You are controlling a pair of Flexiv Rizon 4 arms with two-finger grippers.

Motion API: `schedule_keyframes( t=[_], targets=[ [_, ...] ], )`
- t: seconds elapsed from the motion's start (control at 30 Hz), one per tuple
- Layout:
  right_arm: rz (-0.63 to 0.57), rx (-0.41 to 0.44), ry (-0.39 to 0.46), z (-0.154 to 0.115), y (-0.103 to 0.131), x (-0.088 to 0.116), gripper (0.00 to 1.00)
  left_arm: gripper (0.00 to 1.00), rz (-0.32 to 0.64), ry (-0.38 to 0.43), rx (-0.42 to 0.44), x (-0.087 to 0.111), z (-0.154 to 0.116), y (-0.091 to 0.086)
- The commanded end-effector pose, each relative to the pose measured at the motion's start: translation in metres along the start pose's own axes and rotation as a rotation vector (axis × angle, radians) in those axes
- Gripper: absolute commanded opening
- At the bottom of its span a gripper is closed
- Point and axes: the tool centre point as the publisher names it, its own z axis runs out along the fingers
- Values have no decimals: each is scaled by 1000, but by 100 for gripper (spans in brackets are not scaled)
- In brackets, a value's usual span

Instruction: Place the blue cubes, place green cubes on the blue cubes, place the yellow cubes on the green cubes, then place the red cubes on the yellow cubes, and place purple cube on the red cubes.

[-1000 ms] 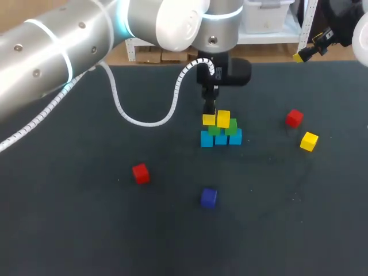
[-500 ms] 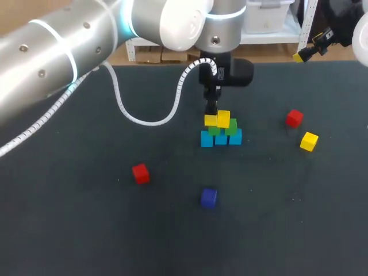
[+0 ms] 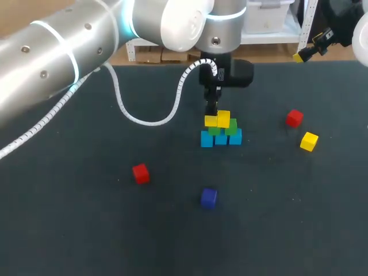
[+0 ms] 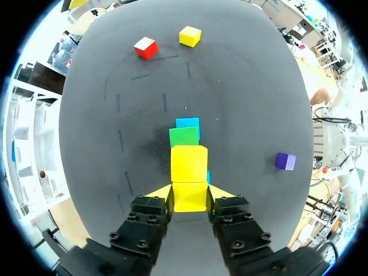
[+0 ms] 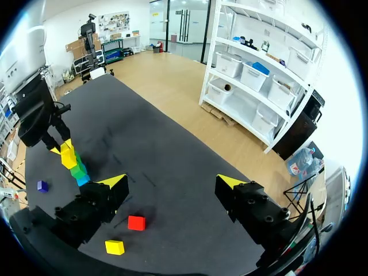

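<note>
A dark grey table (image 3: 75,230), its surface bearing a few faint scuff lines (image 4: 164,103)

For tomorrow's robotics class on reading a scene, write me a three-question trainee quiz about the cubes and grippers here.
1. True or false: the left gripper is shut on a small yellow cube.
2. How many small red cubes lie loose on the dark table? A one, B two, C three.
3. Fill in: the bottom row of the cube stack is coloured ___.
Key: 1 true; 2 B; 3 blue.
</note>
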Motion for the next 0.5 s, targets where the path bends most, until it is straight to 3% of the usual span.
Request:
schedule_keyframes(
  t=[0.03, 0.07, 0.1, 0.13, 0.2, 0.23, 0.27, 0.5],
  targets=[
    [0, 0, -1, -1, 1, 1, 100, 3, 4, 5, 9, -1, 0, 5],
    [0, 0, -1, -1, 1, 1, 100, 20, 4, 5, 8, -1, 0, 5],
    [0, 0, -1, -1, 1, 1, 100, 31, 5, 5, 8, -1, 0, 5],
    [0, 0, -1, -1, 1, 1, 100, 34, 4, 5, 8, -1, 0, 4],
    [0, 0, -1, -1, 1, 1, 100, 50, 3, 5, 9, -1, 0, 4],
    [0, 0, -1, -1, 1, 1, 100, 86, 3, 5, 10, -1, 1, 4],
    [0, 0, -1, -1, 1, 1, 100, 100, 4, 3, 11, -1, 1, 3],
    [0, 0, -1, -1, 1, 1, 100, 100, 3, -3, 8, 1, 0, 1]
  ],
)
